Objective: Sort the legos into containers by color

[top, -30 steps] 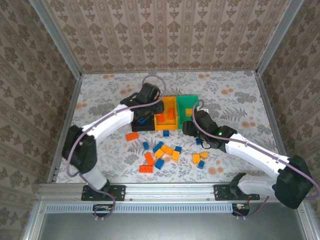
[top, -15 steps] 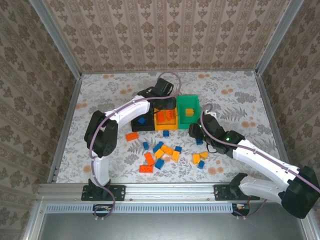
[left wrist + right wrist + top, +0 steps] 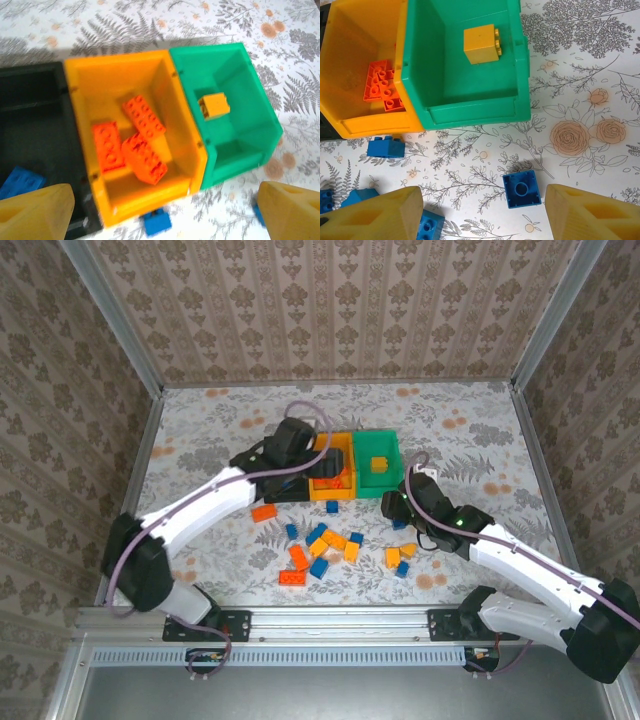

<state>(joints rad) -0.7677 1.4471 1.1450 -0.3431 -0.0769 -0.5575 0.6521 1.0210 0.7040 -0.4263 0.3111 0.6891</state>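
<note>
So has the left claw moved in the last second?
Yes. The left gripper swung right toward the green bin, then came back left over the orange bin.

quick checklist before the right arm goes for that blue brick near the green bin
1. Right jaws open, small blue square plastic brick on the table between them: ok.
2. Right jaws low enough to close on it: not ok, they are still well above it.
3. Left jaws open and empty: ok.
4. Black plastic bin already holds a blue brick, so it is the matching bin: ok.
5. Orange plastic bin holds just red-orange bricks: ok.
6. Sorting finished: not ok, loose bricks lie on the table.
</note>
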